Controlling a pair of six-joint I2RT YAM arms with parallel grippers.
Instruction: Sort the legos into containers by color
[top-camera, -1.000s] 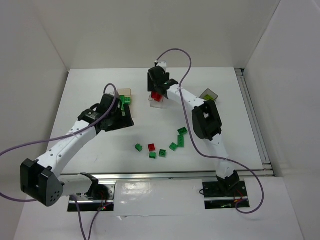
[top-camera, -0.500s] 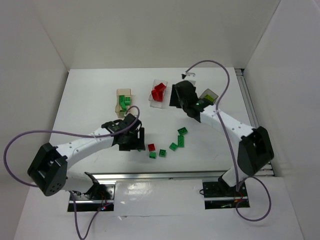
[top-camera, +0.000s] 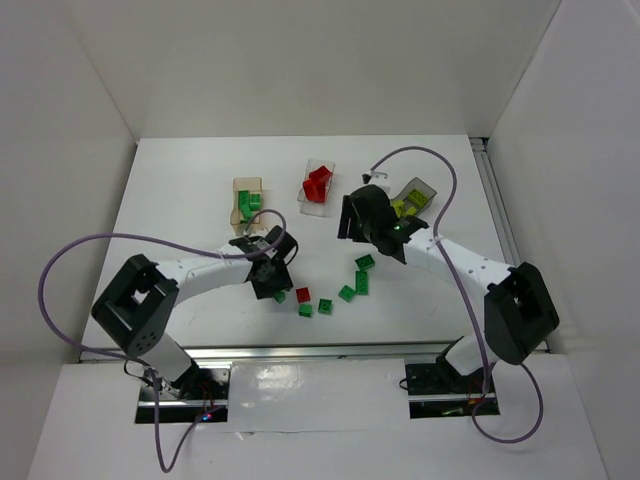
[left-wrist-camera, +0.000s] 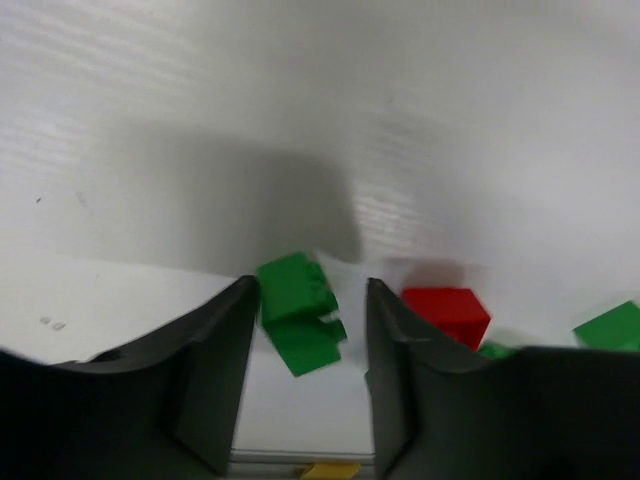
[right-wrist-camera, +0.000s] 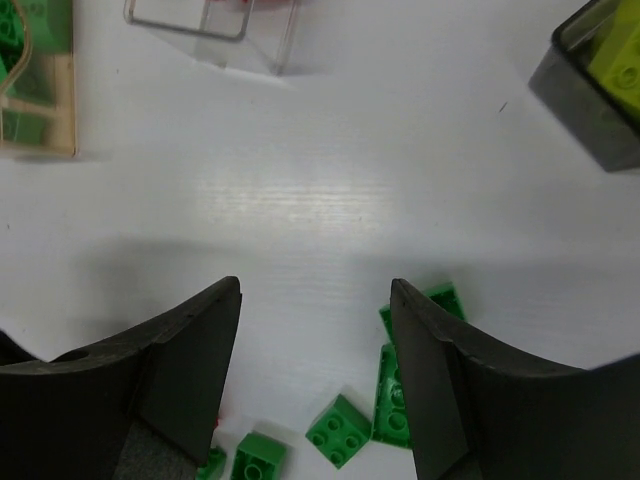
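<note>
Loose legos lie at the table's near middle: a green brick (top-camera: 281, 296), a red brick (top-camera: 303, 295) and several more green ones (top-camera: 346, 293). My left gripper (top-camera: 277, 287) is low over the green brick (left-wrist-camera: 297, 312), which lies between the fingers, against the left one with a gap to the right one; the jaws are open. The red brick (left-wrist-camera: 447, 312) lies just right of them. My right gripper (top-camera: 350, 217) hovers open and empty above the table (right-wrist-camera: 315, 287), with green bricks (right-wrist-camera: 342, 429) below it. The containers stand behind: tan (top-camera: 247, 202), clear (top-camera: 318, 186), dark (top-camera: 415, 195).
The tan box (right-wrist-camera: 35, 85) holds green bricks, the clear box (right-wrist-camera: 215, 35) red ones, the dark box (right-wrist-camera: 600, 90) yellow-green ones. A metal rail (top-camera: 330, 350) runs along the near edge. White walls close in the table at the back and sides.
My left gripper came from the tan box down to the loose bricks and narrowed round a green one. My right gripper left the clear box and swung right and nearer.
</note>
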